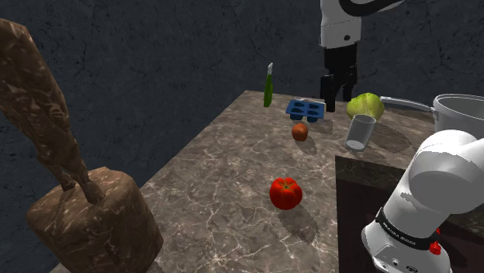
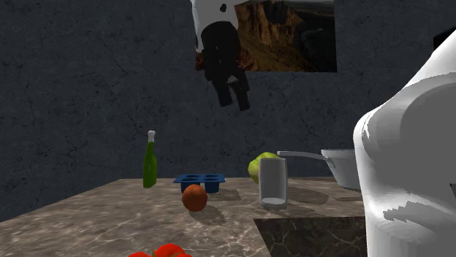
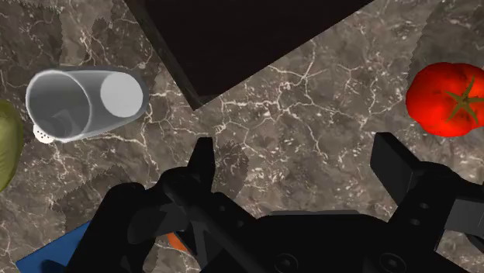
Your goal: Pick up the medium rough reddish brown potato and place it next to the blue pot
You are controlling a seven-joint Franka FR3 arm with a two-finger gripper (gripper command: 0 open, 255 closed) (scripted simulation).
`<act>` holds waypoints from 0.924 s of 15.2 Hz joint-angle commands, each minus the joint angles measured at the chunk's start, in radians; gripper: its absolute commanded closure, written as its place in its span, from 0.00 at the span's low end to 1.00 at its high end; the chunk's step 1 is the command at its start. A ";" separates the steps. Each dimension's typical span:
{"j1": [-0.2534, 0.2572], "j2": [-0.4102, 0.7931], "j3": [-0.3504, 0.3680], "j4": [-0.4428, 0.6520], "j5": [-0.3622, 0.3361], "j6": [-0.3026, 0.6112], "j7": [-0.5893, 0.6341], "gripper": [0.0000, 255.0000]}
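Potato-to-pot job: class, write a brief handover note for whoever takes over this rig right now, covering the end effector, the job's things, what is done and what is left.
End effector: open, empty, high above the marble counter.
Potato: reddish brown, lying on the counter by the blue tray, not gripped.
Pot: drawn pale grey, at the shoulder view's right, with a glass between it and the potato.
Done: nothing.
Left: descend, grasp the potato, set it in the pot.
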 commanded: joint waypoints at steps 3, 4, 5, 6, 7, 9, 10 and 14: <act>-0.018 0.036 0.030 -0.032 -0.013 0.081 0.067 0.00; -0.027 0.056 0.044 -0.045 -0.021 0.121 0.101 0.00; -0.038 0.079 0.058 -0.057 -0.030 0.160 0.136 0.00; -0.048 0.103 0.072 -0.067 -0.040 0.199 0.171 0.00; -0.059 0.130 0.085 -0.074 -0.052 0.238 0.207 0.00; -0.084 0.187 0.111 -0.084 -0.079 0.311 0.281 0.00; -0.096 0.217 0.123 -0.087 -0.095 0.347 0.320 0.00; -0.155 0.352 0.166 -0.076 -0.177 0.473 0.482 0.00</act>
